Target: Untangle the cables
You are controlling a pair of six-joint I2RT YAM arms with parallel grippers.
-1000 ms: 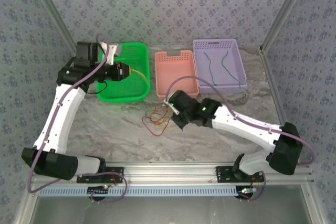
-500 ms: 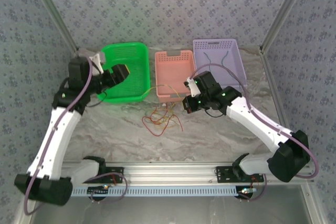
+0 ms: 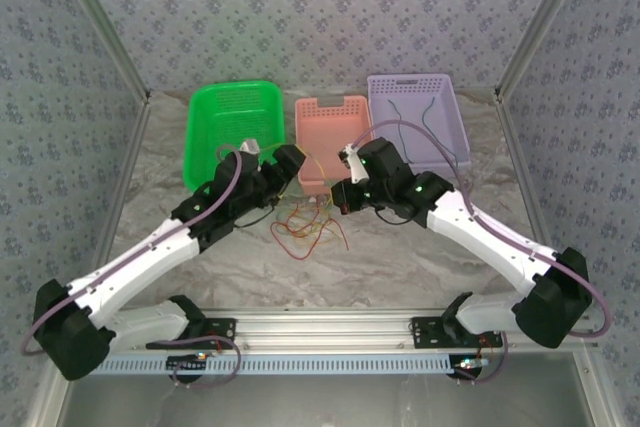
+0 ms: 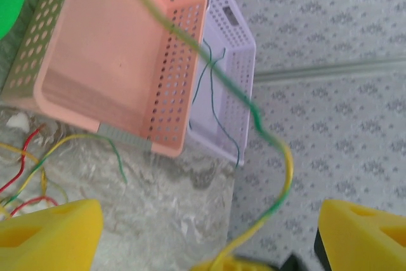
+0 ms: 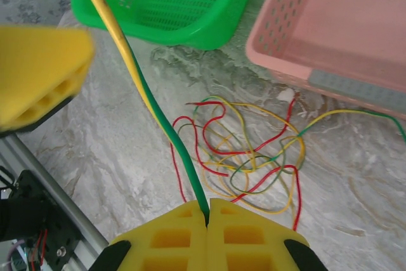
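My left gripper (image 3: 291, 160), left of center, is spread wide and grips nothing. The tangle (image 3: 308, 228) of cables lies on the table at center, below the pink basket (image 3: 333, 137). My right gripper (image 5: 207, 212) pinches one yellow-green cable (image 5: 158, 118), I judge to draw it free.

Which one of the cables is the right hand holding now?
The yellow-and-green cable: it is pinched in the shut right hand and runs through the air, while the other red, yellow and green ones lie in a tangle on the table.
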